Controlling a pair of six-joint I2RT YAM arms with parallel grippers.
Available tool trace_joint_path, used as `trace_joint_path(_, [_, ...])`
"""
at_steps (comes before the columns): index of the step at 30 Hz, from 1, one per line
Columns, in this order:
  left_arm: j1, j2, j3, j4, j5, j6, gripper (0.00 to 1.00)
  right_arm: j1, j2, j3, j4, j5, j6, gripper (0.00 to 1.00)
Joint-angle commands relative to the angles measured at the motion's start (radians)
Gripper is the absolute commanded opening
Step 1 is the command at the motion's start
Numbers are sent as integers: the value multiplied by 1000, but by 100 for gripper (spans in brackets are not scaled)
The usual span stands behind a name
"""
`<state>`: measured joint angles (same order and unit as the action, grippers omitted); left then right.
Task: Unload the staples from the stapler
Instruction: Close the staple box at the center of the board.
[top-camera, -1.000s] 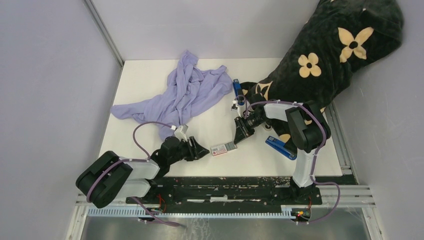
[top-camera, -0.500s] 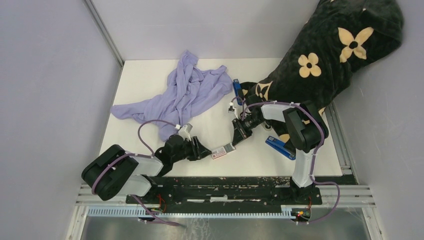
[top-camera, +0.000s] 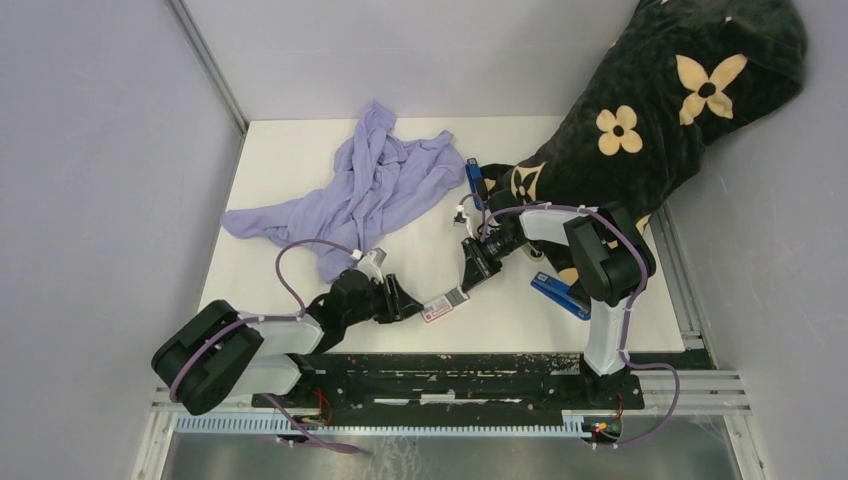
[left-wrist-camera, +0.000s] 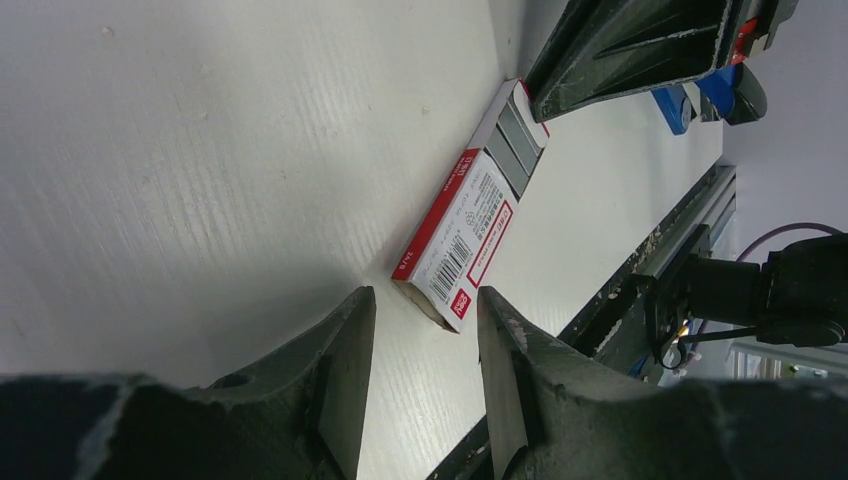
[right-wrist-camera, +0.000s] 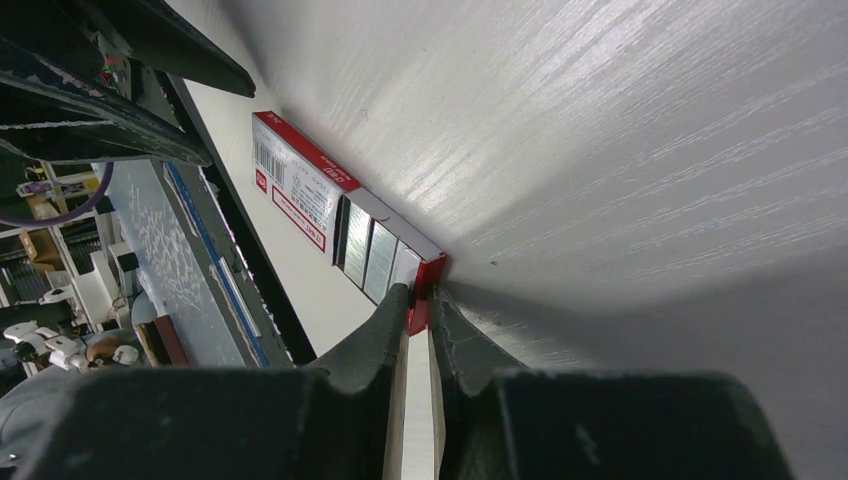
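Observation:
A small red-and-white staple box (top-camera: 440, 305) lies on the table between my grippers, its inner tray slid partly out. Silver staples (right-wrist-camera: 375, 260) lie in the open tray; they also show in the left wrist view (left-wrist-camera: 515, 140). My right gripper (right-wrist-camera: 420, 300) is shut on the tray's red end flap (right-wrist-camera: 428, 278). My left gripper (left-wrist-camera: 420, 300) is open, its fingertips just short of either side of the box's (left-wrist-camera: 465, 230) near end. A blue stapler (top-camera: 558, 293) lies to the right of the right gripper.
A lilac cloth (top-camera: 360, 195) lies at the back left. A black flowered blanket (top-camera: 650, 110) covers the back right corner. A second blue object (top-camera: 474, 182) lies at the blanket's edge. The table's front rail (top-camera: 450, 365) runs just in front of the box.
My left gripper has moved right up to the box's end. My right gripper has drawn the box slightly left and toward the front.

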<state>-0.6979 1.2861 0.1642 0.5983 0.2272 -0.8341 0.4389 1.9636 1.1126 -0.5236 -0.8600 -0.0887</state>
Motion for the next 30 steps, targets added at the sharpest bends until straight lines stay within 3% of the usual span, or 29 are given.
trace_joint_path(1, [-16,-68,1,-75,-21,-38,50,9,-27,-2,35,8,16,16])
trace_joint_path(10, [-111,-19,24,-56,-73,-128,49,12,-35,-11,48,15,30,16])
trace_joint_path(24, [-115,122,94,-84,-62,-96,32,27,-44,-10,43,4,32,16])
trace_joint_path(30, [-114,170,111,-74,-63,-83,31,34,-44,-9,42,2,32,16])
